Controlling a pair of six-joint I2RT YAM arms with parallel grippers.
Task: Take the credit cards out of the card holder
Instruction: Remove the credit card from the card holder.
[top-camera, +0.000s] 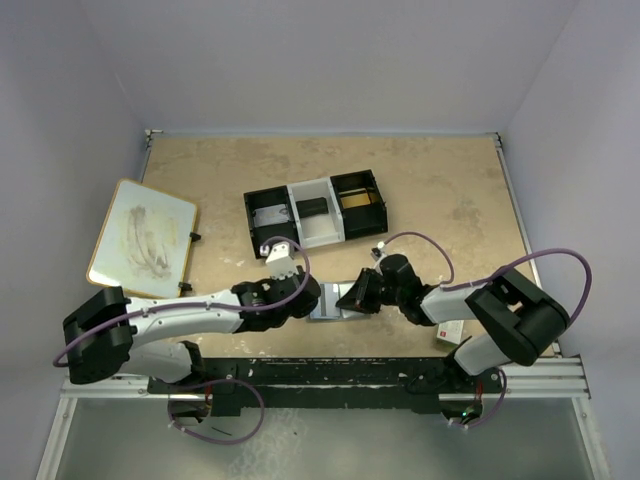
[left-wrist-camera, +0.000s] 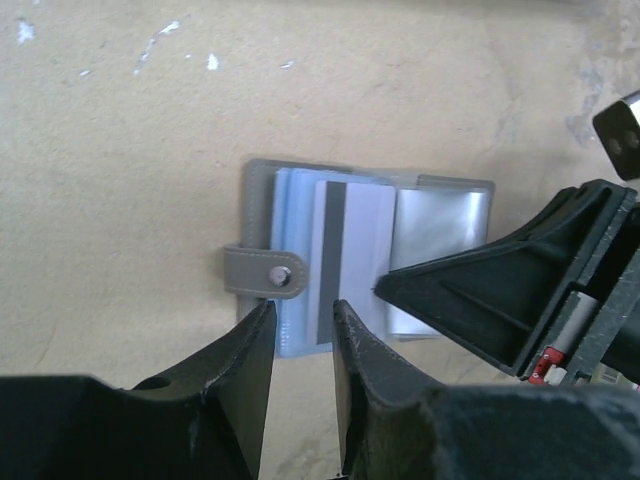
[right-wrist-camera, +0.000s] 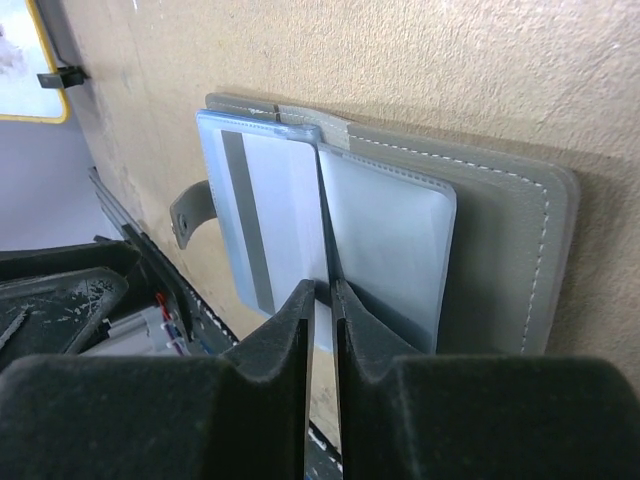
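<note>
The right gripper (right-wrist-camera: 320, 295) is closed on the credit card (right-wrist-camera: 275, 200) edge, the left gripper (left-wrist-camera: 300, 320) open. The card is to be drawn flat with the card holder (right-wrist-camera: 500, 220) pinned.

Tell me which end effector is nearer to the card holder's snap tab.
Left. The left end effector hangs right beside the snap tab on the card holder; the right end effector is across the striped card, at its opposite edge.
</note>
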